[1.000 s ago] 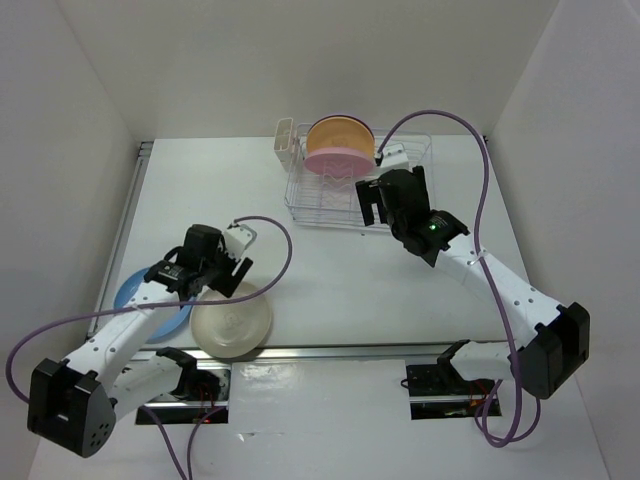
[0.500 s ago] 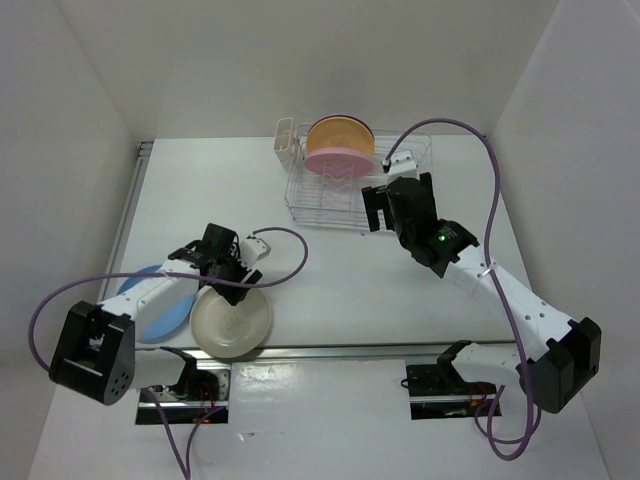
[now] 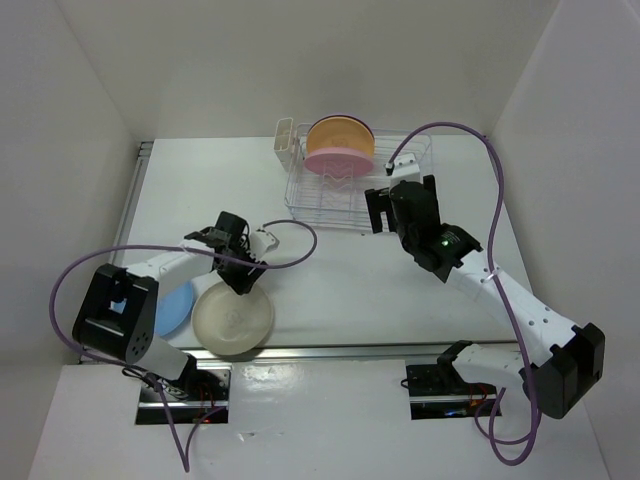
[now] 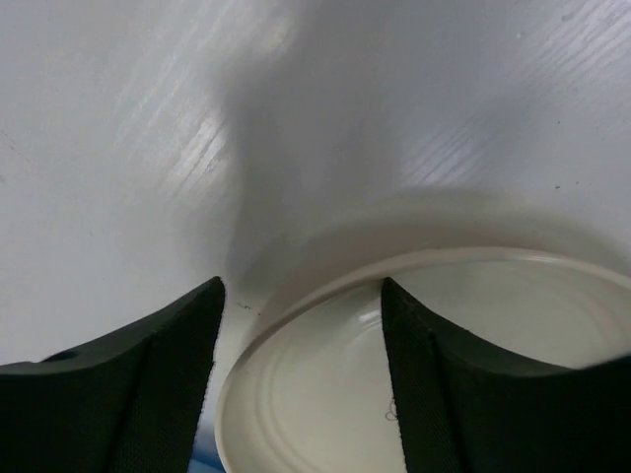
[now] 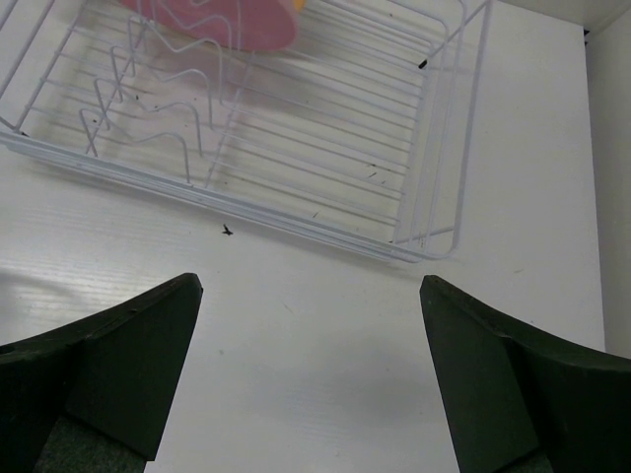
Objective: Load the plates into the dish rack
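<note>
Left gripper point(image 4: 301, 296) is spread wide and low, and we see the far rim of the cream plate point(image 4: 424, 365) right between its fingers. That plate lies flat on the table point(image 3: 330, 270), touching or overlapping the light blue plate point(image 3: 172, 305). We judge it light, stiff and slick, so the raised rim is the place to pinch. Right gripper point(image 5: 308, 296) hangs open and empty just before the dish rack point(image 5: 296, 128), where the pink plate point(image 3: 335, 160) and yellow-orange plate point(image 3: 340, 135) stand on edge.
</note>
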Controlling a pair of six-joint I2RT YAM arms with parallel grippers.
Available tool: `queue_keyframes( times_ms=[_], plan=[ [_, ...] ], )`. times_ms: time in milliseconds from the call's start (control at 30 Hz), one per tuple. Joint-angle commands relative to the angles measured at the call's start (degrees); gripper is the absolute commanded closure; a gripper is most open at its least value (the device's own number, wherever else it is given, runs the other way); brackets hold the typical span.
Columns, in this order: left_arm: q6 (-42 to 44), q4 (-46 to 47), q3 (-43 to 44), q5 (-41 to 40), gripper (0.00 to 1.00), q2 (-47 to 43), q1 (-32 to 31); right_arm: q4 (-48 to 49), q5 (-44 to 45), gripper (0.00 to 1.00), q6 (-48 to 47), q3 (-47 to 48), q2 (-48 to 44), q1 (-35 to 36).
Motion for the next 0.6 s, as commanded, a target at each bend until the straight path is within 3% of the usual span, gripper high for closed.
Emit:
queue_keyframes(
  times_ms=[0, 33, 67, 167, 200, 333, 567],
  plan=[
    [0.67, 0.1, 3.01, 1.47, 0.32, 2.3, 0.31, 3.24, 1.71, 0.0, -0.45, -0.05, -1.11, -0.34],
    [0.67, 0.1, 3.02, 1.47, 0.38, 2.83, 0.31, 3.24, 1.71, 0.0, -0.45, -0.05, -1.11, -0.34],
    [0.67, 0.1, 3.8, 2.08, 0.62, 3.97, 0.31, 3.24, 1.71, 0.0, -0.45, -0.05, -1.11, -0.34],
    [0.67, -0.43, 5.39, 3.31, 0.68, 5.56, 0.31, 3.24, 2.24, 0.0, -0.98, -0.05, -1.11, -0.34],
    [0.67, -0.43, 5.39, 3.84, 0.79, 6.43, 0.31, 3.24, 2.76, 0.0, -0.98, -0.05, -1.11, -0.34],
    [1.2, -1.74, 8.2, 4.55, 0.98, 8.89, 0.31, 3.24, 2.76, 0.0, -0.98, -0.57, -1.11, -0.34],
    [1.2, -2.89, 12.86, 2.1, 1.0, 10.31, 0.31, 3.24, 3.29, 0.0, -0.98, -0.57, -1.11, -0.34]
  ],
)
